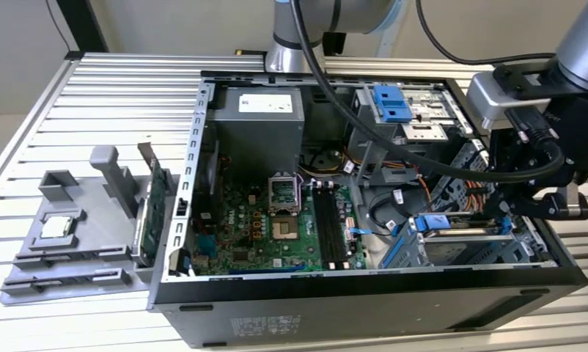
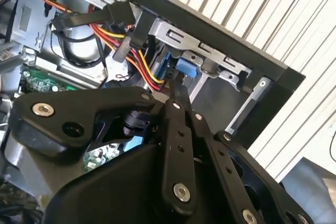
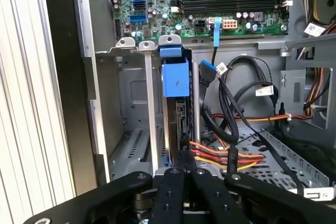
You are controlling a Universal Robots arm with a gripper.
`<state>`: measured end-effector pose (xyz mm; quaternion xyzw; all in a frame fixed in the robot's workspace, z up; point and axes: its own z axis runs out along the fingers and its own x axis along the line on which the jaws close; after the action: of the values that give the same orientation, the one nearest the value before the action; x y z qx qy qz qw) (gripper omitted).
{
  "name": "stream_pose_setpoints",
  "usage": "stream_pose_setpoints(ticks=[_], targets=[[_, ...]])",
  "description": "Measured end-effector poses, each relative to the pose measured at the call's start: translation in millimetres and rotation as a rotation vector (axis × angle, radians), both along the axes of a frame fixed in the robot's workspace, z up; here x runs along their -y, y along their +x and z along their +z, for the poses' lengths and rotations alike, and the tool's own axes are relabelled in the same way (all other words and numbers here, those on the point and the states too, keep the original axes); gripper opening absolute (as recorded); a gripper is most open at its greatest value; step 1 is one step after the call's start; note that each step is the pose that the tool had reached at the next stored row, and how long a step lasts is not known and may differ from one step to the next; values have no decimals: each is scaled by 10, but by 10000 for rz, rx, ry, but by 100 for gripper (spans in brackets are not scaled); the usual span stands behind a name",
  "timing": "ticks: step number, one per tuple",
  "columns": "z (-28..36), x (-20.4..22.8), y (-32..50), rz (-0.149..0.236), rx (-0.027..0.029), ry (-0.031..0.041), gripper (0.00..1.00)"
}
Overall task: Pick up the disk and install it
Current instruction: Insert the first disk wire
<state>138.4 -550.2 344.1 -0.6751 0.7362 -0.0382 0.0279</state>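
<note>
Fingers: pressed together, the two black fingers (image 3: 169, 182) meeting in a single tip. I cannot tell whether anything thin is nipped between them.
Gripper: the gripper (image 3: 184, 157) has its tip right at the near end of the disk in the first wrist view. In the second wrist view the gripper (image 2: 176, 92) has its tip just short of the blue rail.
Disk: the disk (image 3: 176, 85) stands on edge in a metal bay, blue rail uppermost with a dark edge beneath, between two upright bay walls. In the exterior view the disk (image 1: 441, 224) sits in the lower right of the frame, inside the case.
Cables: a red, yellow and orange bundle (image 3: 226, 156) lies just beside the bay, with black leads looping over it.
Arm: the arm (image 1: 587, 44) comes down from the upper right corner of the exterior view, with its black wrist over the bay.
Case: the open tower case (image 1: 372, 308) lies on its side. The motherboard (image 1: 245, 227) is centre frame, with the empty memory slots on it.
Upper bay: a second blue carrier (image 1: 392, 103) is top centre-right, well apart from the gripper.
Tray: a grey fixture tray (image 1: 79, 279) is at lower left, with a small square chip (image 1: 59, 227) resting on it.
Table: the slatted metal table (image 1: 98, 95) lies under everything.
</note>
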Motion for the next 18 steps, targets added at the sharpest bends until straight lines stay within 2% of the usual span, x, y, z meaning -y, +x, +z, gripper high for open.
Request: stream_pose_setpoints(ticks=[3, 13, 18], targets=[[-3, 0, 0, 0, 0, -1, 0], [-108, 1, -1, -1, 0, -12, 0], [-115, -1, -1, -1, 0, -11, 0]])
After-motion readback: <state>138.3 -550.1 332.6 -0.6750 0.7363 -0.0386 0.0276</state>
